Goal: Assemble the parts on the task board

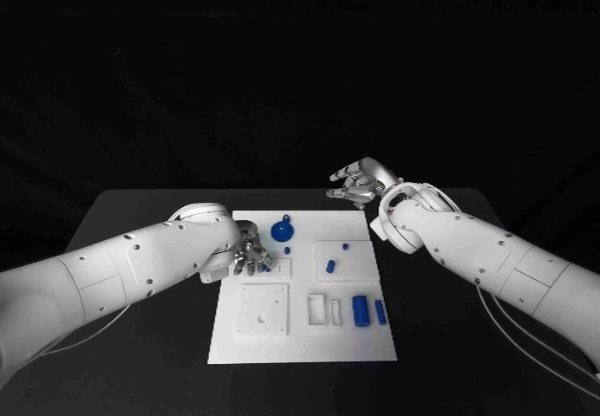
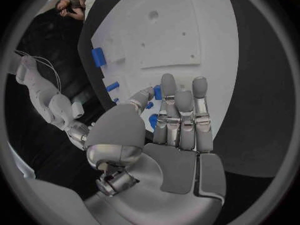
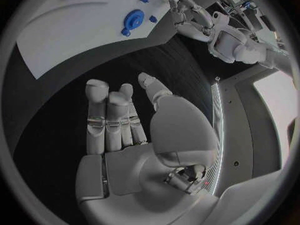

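Note:
The white task board (image 1: pixel 306 342) lies in the middle of the black table. On its far part lies a round blue part (image 1: pixel 283 230), with small blue parts (image 1: pixel 330 266) closer in and two blue cylinders (image 1: pixel 360 310) near the front right. My left hand (image 1: pixel 251 258) hovers over the board's left side with curled fingers (image 2: pixel 178 120) and holds a small blue part at its fingertips. My right hand (image 1: pixel 360 186) is off the board, above the table beyond the far right corner, open and empty (image 3: pixel 125 120). The right wrist view also shows the round part (image 3: pixel 133 19).
Raised white square plates (image 1: pixel 265 308) and small white blocks (image 1: pixel 317 308) sit on the board's near half. Black table (image 1: pixel 475 347) surrounds the board on all sides. Thin cables hang under both forearms.

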### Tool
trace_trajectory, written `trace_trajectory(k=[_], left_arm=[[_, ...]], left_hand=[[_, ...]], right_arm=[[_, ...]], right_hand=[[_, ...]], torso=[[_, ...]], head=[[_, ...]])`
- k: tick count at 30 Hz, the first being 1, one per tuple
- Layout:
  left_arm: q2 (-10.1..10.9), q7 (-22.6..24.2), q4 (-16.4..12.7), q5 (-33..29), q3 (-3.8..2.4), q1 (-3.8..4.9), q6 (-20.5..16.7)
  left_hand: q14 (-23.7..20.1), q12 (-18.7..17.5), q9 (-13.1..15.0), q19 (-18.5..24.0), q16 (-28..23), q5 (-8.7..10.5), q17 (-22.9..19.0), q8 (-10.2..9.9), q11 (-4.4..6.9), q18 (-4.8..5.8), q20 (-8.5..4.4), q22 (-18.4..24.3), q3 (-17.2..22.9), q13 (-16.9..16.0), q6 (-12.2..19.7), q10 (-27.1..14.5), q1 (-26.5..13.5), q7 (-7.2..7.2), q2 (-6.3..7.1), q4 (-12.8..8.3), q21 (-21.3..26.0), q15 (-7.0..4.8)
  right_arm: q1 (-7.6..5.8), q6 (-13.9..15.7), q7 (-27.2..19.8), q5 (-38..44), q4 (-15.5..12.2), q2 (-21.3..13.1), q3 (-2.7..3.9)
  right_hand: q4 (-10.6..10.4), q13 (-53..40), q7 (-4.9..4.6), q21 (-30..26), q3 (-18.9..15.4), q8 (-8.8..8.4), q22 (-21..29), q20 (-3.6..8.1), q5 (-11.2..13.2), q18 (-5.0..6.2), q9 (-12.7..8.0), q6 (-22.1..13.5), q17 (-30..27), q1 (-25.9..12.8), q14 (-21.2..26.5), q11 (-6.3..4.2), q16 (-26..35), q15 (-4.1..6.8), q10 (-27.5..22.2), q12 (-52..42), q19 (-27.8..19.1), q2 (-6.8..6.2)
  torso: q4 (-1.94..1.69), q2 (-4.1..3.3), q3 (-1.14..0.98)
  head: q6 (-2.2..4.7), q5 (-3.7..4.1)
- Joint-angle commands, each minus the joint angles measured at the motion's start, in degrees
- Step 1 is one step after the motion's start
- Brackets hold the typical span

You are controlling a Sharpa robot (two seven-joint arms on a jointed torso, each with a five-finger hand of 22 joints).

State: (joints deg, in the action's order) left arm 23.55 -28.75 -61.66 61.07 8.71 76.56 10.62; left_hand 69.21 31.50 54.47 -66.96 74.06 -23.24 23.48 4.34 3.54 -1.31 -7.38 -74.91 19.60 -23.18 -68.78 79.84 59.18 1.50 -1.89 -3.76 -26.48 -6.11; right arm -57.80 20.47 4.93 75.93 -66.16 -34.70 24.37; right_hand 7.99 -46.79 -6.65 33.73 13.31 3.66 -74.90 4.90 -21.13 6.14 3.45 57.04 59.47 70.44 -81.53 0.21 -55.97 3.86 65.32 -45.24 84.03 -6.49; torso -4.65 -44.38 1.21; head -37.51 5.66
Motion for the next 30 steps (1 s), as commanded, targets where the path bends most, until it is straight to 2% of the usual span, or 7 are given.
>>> trace_trajectory(k=[1, 14, 26, 30], left_arm=[[-0.1, 0.7, 0.0, 0.5, 0.00, -0.03, 1.1], [-0.4, 0.9, 0.4, 0.6, 0.01, -0.03, 1.7], [-2.0, 0.8, 2.0, 1.5, 0.11, -0.03, 4.2], [-2.3, 0.7, 2.5, 1.5, 0.12, -0.03, 4.8]], left_hand=[[0.2, -0.2, 0.0, -0.1, -0.3, -0.11, 0.1, 0.2, 0.23, -0.14, 0.02, -1.2, 12.1, -0.1, -1.9, 0.1, 0.7, -1.38, -0.10, -11.9, -0.1, -0.13], [0.2, -0.3, -0.1, 0.0, -0.5, -0.01, 0.1, 0.1, 0.19, -0.13, 0.04, -1.2, 12.0, 0.0, -1.9, 0.1, 0.7, -1.36, -0.13, -11.9, 0.0, -0.10], [0.1, -0.4, -0.1, 0.1, -0.5, 0.21, 0.1, 0.1, 0.15, -0.11, 0.08, -1.2, 11.9, -0.1, -1.8, 0.0, 0.9, -1.31, -0.15, -11.8, 0.0, -0.05], [0.1, -0.4, -0.1, 0.1, -0.5, 0.21, 0.1, 0.1, 0.15, -0.11, 0.08, -1.2, 11.9, -0.1, -1.8, 0.0, 0.9, -1.31, -0.15, -11.8, 0.0, -0.05]], right_arm=[[0.04, -0.7, -0.3, -0.2, -0.1, 0.0, 0.02], [0.04, -0.8, -0.3, -0.2, -0.1, -0.1, 0.02], [0.04, -0.8, -0.3, -0.2, -0.1, 0.0, 0.02], [0.04, -0.9, -0.2, -0.2, 0.0, 0.0, 0.02]], right_hand=[[0.1, 0.0, 0.10, -0.1, 0.4, -0.15, -2.9, 0.16, -0.1, 0.41, 0.1, 0.3, 0.1, -0.5, -0.2, -0.22, 0.2, 0.14, -0.1, -0.1, 2.8, 0.19], [0.1, 0.0, 0.10, -0.1, 0.4, -0.15, -2.9, 0.16, -0.1, 0.41, 0.1, 0.3, 0.1, -0.5, -0.2, -0.22, 0.2, 0.14, -0.1, -0.1, 2.8, 0.19], [0.1, 0.0, 0.10, -0.1, 0.4, -0.15, -2.9, 0.16, -0.1, 0.41, 0.1, 0.3, 0.1, -0.5, -0.2, -0.22, 0.2, 0.14, -0.1, -0.1, 2.8, 0.19], [0.1, 0.0, 0.10, -0.1, 0.4, -0.15, -2.9, 0.16, -0.1, 0.41, 0.1, 0.3, 0.1, -0.5, -0.2, -0.22, 0.2, 0.14, -0.1, -0.1, 2.8, 0.19]], torso=[[0.05, 0.01, 0.00], [0.05, -0.04, 0.01], [0.15, -0.06, -0.03], [0.11, -0.05, 0.01]], head=[[0.00, -0.06], [0.13, -0.01], [0.02, 0.15], [-0.05, 0.28]])
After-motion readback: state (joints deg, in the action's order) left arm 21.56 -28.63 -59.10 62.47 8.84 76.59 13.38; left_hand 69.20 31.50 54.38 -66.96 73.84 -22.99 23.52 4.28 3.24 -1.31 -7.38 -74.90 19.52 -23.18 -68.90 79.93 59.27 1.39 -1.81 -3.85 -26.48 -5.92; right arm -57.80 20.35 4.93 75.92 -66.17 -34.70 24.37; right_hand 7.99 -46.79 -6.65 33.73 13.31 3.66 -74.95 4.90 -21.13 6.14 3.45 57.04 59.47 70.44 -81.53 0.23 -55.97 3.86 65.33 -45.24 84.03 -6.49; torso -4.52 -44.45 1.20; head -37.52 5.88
